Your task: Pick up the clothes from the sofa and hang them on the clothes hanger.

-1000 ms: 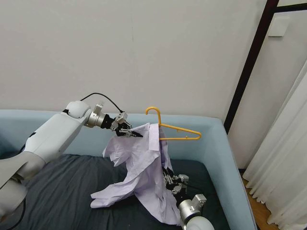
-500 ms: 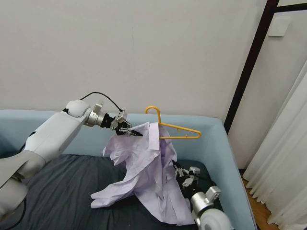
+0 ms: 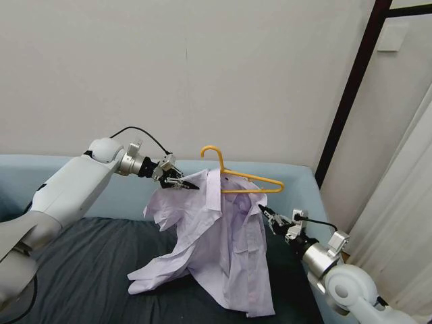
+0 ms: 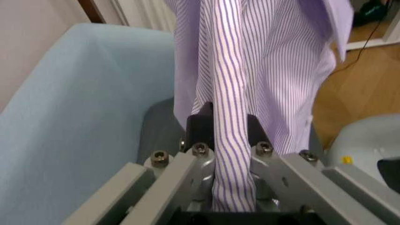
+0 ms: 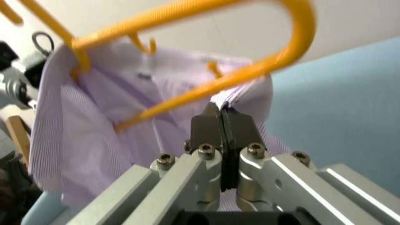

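Gripping a fold of the striped shirt with the left end effector at centre left of the head view, just left of the yellow hanger; in the left wrist view, closed hard on the cloth. Draped from mid-frame down onto the sofa's dark seat, with the hanger's left arm inside the collar and its right tip bare. Lower right of centre, pinching the shirt's edge in the right end effector, fingers together on fabric right under the yellow bar.

Probably best to draw that edge outward and up over the bare tip, holding the left grip level so as not to tip the hanger or let it slip out.

Behind, the sofa's pale blue wall, close enough to crowd the right arm. Far right, a dark door frame and a white curtain, easy to snag.
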{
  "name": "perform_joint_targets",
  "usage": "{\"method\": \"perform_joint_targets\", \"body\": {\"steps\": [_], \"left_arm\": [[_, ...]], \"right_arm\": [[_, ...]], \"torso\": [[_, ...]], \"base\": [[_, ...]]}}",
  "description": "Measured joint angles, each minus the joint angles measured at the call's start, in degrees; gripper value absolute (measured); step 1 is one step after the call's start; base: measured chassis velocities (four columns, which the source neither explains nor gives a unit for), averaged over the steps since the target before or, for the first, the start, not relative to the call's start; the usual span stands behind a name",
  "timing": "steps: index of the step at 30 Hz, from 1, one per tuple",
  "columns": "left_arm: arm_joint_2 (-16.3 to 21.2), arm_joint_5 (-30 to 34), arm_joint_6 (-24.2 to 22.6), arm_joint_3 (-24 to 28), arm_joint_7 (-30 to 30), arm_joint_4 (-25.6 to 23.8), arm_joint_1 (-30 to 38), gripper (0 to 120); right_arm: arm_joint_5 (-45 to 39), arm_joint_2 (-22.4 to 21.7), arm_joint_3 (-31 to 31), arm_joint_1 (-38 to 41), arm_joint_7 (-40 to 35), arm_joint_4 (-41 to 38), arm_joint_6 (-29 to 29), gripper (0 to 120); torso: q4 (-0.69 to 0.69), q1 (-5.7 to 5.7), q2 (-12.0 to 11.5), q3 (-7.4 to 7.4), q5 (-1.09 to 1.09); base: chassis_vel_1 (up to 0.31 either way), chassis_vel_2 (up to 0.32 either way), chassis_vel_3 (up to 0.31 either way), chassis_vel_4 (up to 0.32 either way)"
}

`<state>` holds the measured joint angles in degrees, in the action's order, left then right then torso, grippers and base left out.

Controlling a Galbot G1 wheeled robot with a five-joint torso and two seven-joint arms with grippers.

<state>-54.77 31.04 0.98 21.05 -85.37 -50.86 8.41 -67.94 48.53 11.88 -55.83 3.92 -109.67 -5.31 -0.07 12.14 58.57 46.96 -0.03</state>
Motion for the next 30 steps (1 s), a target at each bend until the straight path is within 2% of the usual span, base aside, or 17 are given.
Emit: {"method": "perform_joint_targets", "body": {"steps": [6,15,20,25,30], "left_arm": [[0.16,-1.71,0.94,-0.60,0.06,0.29,0.25,2],[1.05,0.23,0.98,-1.16,-0.50,0.40,1.77,2],[1.61,-2.65,0.98,-0.61,-0.01,-1.42,1.33,2],[1.31,-3.43,1.10,-0.60,4.02,-2.49,0.19,2],[1.22,-2.96,1.35,-0.55,7.51,-2.94,-0.28,2]], "right_arm": [[-0.59,-1.99,1.60,1.43,0.07,-0.08,-0.70,0],[3.23,-5.37,4.10,1.40,1.35,2.28,-2.63,0],[2.54,-6.05,5.00,2.94,2.13,1.74,-0.95,0],[-0.13,-6.40,5.76,3.94,9.07,-1.29,3.26,0],[-0.39,-7.18,5.85,3.40,13.37,-4.40,4.42,0]], "torso": [[0.00,0.00,0.00,0.00,-0.01],[-0.02,0.00,0.00,0.00,0.00],[0.00,0.00,0.00,0.00,0.00],[-0.01,0.00,0.00,0.00,-0.01],[-0.01,0.00,0.00,0.00,-0.02]], "base": [[0.000,0.000,0.000,0.000],[0.000,0.000,0.000,0.000],[0.000,0.000,0.000,0.000],[0.000,0.000,0.000,0.000],[0.000,0.000,0.000,0.000]]}}
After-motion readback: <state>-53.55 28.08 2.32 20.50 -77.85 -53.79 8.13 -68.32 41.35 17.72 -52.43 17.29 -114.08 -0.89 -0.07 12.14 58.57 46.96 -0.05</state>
